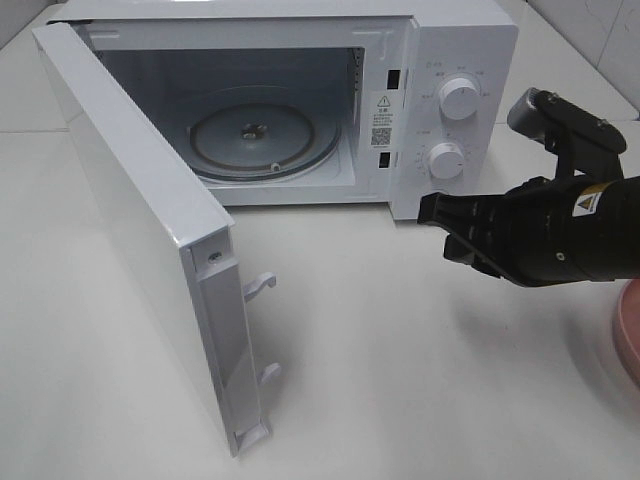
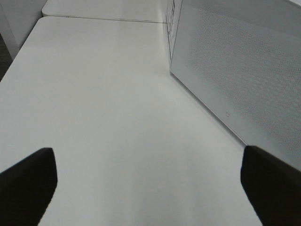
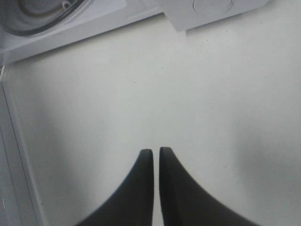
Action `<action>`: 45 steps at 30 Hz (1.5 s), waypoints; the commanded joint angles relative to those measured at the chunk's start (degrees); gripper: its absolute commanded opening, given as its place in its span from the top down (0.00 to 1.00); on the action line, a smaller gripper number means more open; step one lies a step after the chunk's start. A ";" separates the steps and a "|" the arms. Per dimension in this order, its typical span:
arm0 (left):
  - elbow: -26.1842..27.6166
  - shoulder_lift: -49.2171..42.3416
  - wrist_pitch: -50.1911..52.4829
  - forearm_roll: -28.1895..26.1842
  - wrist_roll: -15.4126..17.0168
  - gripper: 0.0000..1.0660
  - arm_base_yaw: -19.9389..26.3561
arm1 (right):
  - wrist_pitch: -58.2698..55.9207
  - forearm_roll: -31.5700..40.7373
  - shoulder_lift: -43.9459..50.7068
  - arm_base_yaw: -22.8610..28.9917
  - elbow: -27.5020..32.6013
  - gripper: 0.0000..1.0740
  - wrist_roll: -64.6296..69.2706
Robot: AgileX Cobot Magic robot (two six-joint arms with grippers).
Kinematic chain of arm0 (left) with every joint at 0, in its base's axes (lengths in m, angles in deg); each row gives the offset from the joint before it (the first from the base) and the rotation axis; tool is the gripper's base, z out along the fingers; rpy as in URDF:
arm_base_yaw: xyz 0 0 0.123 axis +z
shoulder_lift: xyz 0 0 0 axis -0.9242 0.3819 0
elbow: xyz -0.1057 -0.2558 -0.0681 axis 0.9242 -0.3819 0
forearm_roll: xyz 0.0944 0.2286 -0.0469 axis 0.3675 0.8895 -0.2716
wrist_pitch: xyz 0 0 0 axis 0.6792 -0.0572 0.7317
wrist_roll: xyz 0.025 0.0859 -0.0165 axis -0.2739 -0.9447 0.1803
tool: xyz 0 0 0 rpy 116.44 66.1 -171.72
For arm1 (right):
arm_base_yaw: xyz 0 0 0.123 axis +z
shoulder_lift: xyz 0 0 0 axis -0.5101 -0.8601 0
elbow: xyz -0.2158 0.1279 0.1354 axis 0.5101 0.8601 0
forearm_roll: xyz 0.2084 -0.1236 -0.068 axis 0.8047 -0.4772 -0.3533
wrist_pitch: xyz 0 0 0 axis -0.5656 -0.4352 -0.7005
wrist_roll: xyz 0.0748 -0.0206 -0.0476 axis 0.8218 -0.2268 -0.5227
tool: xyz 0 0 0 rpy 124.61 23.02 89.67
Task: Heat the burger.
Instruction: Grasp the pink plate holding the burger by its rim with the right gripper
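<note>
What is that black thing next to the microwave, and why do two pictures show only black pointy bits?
The black thing is a robot arm. The big picture is taken from high up: a white microwave stands on the table with its door open and its glass turntable bare. A pink plate peeks in at the edge. The other two pictures come from cameras on the robot's wrists. The right fingers are shut together; the left fingers are wide apart. Neither holds anything. No burger is in view.
</note>
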 commanded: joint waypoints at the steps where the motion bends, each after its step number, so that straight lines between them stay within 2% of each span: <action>1: 0.00 -0.23 0.00 -0.06 0.11 0.08 -0.34 | -5.79 -0.40 2.41 -1.83 0.00 1.00 -2.58; 5: 0.00 -0.23 0.00 -0.06 0.11 0.08 -0.34 | -10.83 -0.52 4.07 -4.47 0.00 1.00 -5.04; 7: 0.00 -0.23 0.00 -0.06 0.11 0.08 -0.34 | -16.84 -0.63 5.04 -6.53 -0.46 1.00 -8.54; 13: 0.00 -0.23 0.00 -0.06 0.11 0.08 -0.34 | -28.82 -2.69 5.27 -8.77 -2.12 1.00 -13.75; 19: 0.00 -0.23 0.00 -0.06 0.11 0.08 -0.34 | -39.88 -10.89 5.27 -9.11 -5.61 0.99 -14.09; 20: 0.00 -0.23 0.00 -0.06 0.11 0.08 -0.34 | -43.32 -14.50 5.27 -9.11 -7.10 0.98 -12.66; 21: 0.00 -0.23 0.00 -0.06 0.11 0.08 -0.34 | -43.32 -14.50 5.27 -9.11 -7.10 0.98 -12.66; 23: 0.00 -0.23 0.00 -0.06 0.11 0.08 -0.34 | -47.44 -19.54 5.27 -9.11 -8.77 0.97 -10.71; 30: 0.00 -0.23 0.00 -0.06 0.11 0.08 -0.34 | -47.56 -21.66 5.27 -9.11 -9.34 0.91 -12.09; 31: 0.00 -0.23 0.00 -0.06 0.11 0.08 -0.34 | -47.56 -21.66 5.27 -9.11 -9.34 0.83 -12.09; 32: 0.00 -0.23 0.00 -0.06 0.11 0.08 -0.34 | -47.50 -22.12 5.27 -9.11 -9.34 0.70 -12.26; 33: 0.00 -0.23 0.00 -0.06 0.11 0.08 -0.34 | -47.50 -22.12 5.27 -9.11 -9.34 0.70 -12.26; 34: 0.00 -0.23 0.00 -0.06 0.11 0.08 -0.34 | -47.50 -22.86 5.27 -9.11 -9.34 0.62 -12.32; 35: 0.00 -0.23 0.00 -0.06 0.11 0.08 -0.34 | -47.50 -22.86 5.27 -9.11 -9.34 0.62 -12.32; 36: 0.00 -0.23 0.00 -0.06 0.11 0.08 -0.34 | -47.50 -24.64 5.27 -9.11 -9.34 0.41 -12.49; 37: 0.00 -0.23 0.00 -0.06 0.11 0.08 -0.34 | -47.50 -25.67 5.27 -9.11 -9.34 0.29 -12.78; 38: 0.00 -0.23 0.00 -0.06 0.11 0.08 -0.34 | -47.50 -25.67 5.27 -9.11 -9.34 0.29 -12.78; 39: 0.00 -0.23 0.00 -0.06 0.11 0.08 -0.34 | -47.56 -26.81 5.27 -9.11 -9.34 0.11 -12.72; 40: 0.00 -0.23 0.00 -0.06 0.11 0.08 -0.34 | -47.61 -27.33 5.27 -9.11 -9.34 0.07 -12.72; 45: 0.00 -0.23 0.00 -0.06 0.11 0.08 -0.34 | -47.73 -27.39 5.27 -9.11 -9.34 0.08 -12.49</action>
